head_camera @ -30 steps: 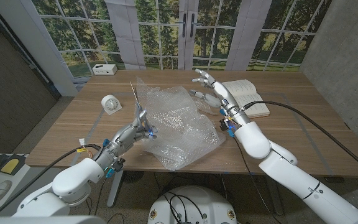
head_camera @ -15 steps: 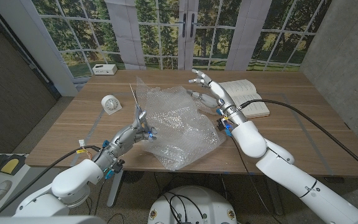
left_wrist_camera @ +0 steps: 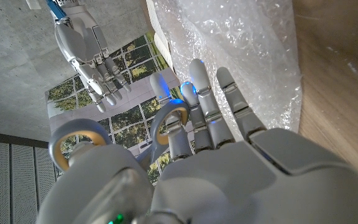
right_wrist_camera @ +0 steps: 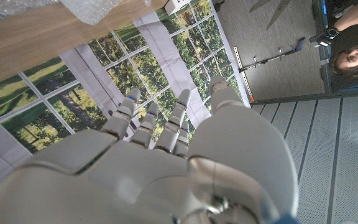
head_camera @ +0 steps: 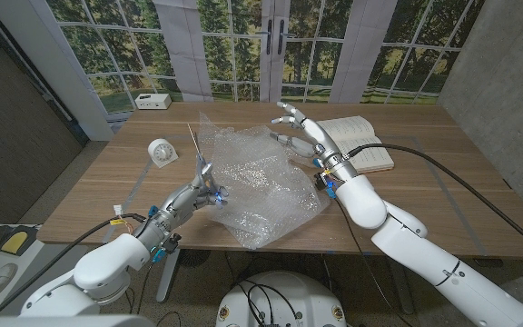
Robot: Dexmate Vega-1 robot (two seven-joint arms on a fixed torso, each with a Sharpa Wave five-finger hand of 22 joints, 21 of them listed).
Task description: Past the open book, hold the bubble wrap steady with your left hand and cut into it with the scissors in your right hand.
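We see the bubble wrap (head_camera: 261, 182) lying crumpled across the middle of the tabletop (head_camera: 407, 204), its loose corner reaching toward six o'clock at the near edge. The open book (head_camera: 361, 143) lies at about two o'clock from the wrap, just beyond its far right corner.

Our left hand (head_camera: 192, 194) sits at the wrap's nine o'clock edge and holds the scissors (head_camera: 199, 163); in the left wrist view its fingers (left_wrist_camera: 201, 99) pass through the scissors' loops (left_wrist_camera: 166, 121), and the blades point up toward twelve o'clock. We cannot tell whether the blades touch the plastic.

Our right hand (head_camera: 302, 133) hovers over the wrap's far right corner, at roughly one o'clock from its middle, fingers (head_camera: 285, 108) spread apart and holding nothing. It does not touch the wrap.

A small round clock (head_camera: 162, 152) stands at ten o'clock from the wrap, and a white box (head_camera: 152, 101) sits near the tabletop's far left corner.
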